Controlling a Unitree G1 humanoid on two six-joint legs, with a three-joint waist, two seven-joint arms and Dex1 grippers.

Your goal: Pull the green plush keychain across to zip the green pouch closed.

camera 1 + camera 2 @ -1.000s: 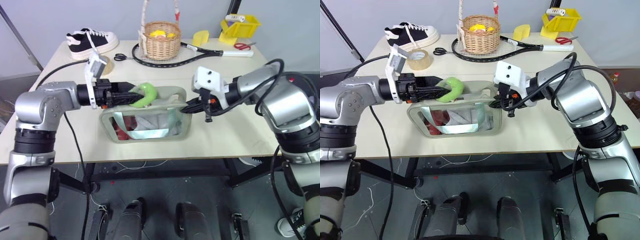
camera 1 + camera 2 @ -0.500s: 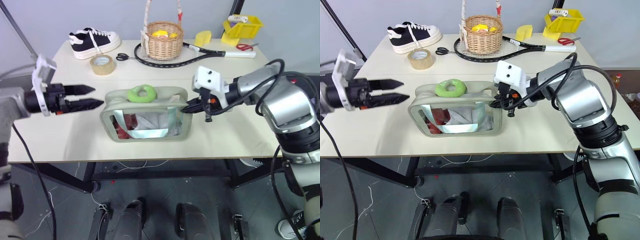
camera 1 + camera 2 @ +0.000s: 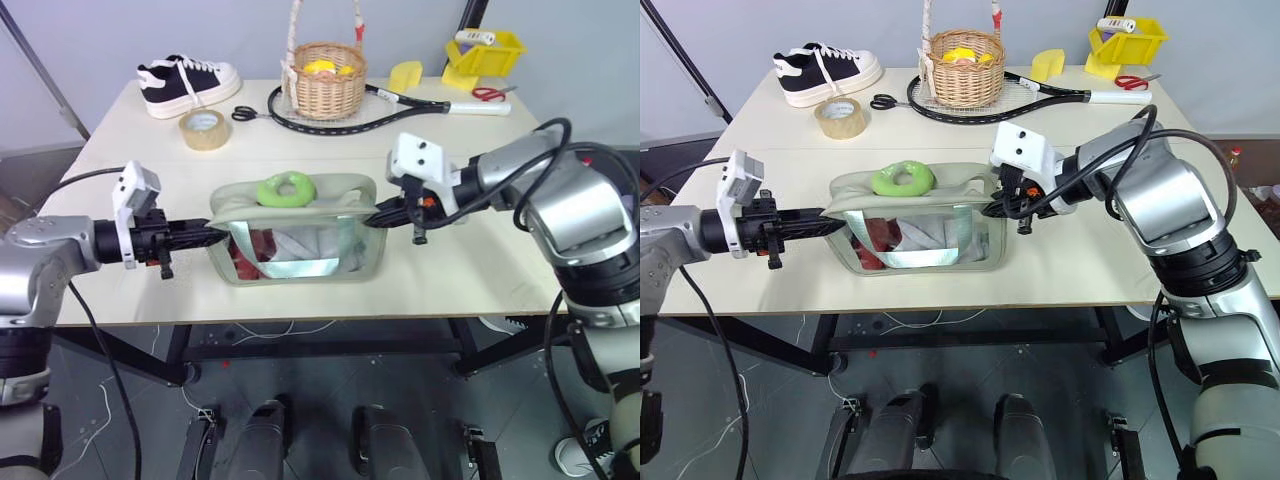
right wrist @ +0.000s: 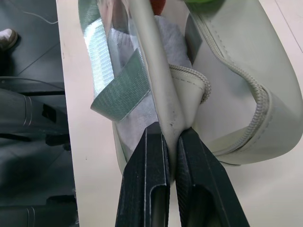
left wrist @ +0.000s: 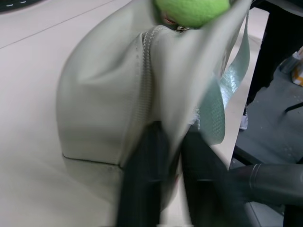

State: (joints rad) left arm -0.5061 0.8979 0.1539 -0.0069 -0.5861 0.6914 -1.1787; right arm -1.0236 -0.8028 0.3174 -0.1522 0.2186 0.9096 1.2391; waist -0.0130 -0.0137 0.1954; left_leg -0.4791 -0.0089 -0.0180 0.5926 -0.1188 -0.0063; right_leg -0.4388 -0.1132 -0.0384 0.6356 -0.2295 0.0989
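Green plush keychain (image 3: pixel 286 188) atop green pouch (image 3: pixel 300 245); left hand (image 3: pixel 205 238), right hand (image 3: pixel 376 212) pinching opposite pouch ends.

Black sneaker (image 3: pixel 185 84), tape roll (image 3: pixel 205 129), scissors (image 3: pixel 246 114), wicker basket (image 3: pixel 323 82), racket (image 3: pixel 350 122), yellow bin (image 3: pixel 483 53)

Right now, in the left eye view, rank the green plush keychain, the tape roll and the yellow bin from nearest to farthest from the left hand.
1. green plush keychain, on top of the green pouch that the left hand pinches.
2. tape roll, farther back on the table.
3. yellow bin, far right corner.
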